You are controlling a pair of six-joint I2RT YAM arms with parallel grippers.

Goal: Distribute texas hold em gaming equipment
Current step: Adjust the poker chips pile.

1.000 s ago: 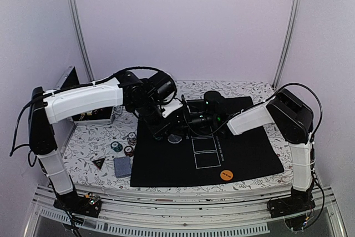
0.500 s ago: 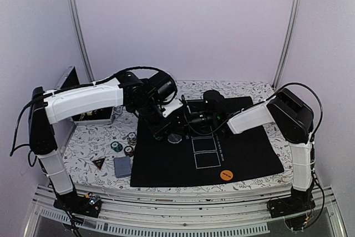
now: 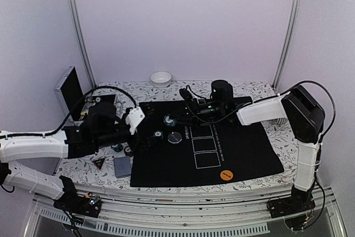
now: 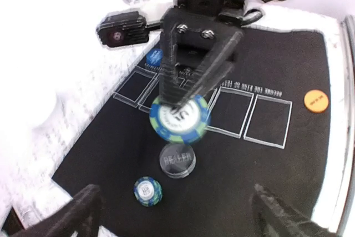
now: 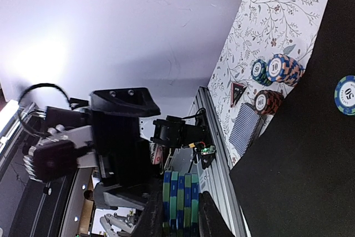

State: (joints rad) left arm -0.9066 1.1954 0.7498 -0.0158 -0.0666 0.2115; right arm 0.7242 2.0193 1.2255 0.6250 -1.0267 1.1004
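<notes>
The right gripper [image 3: 171, 119] pinches a stack of green-blue chips [image 5: 180, 201] above the black mat [image 3: 244, 148], far-left, just beyond the dealer disc [image 4: 176, 160] and a lone chip [image 4: 147, 191]. The left gripper [image 4: 176, 198] hovers wide open at the mat's left edge. Open mat lies rightward, toward an orange disc [image 3: 226, 174]. The cards [image 3: 122, 166] lie on floral cloth [image 3: 89, 137], and lilac walls enclose the table.

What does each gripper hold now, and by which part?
The right gripper pinches a small stack of green-blue poker chips by its flat end faces. The left gripper is open and empty.
</notes>
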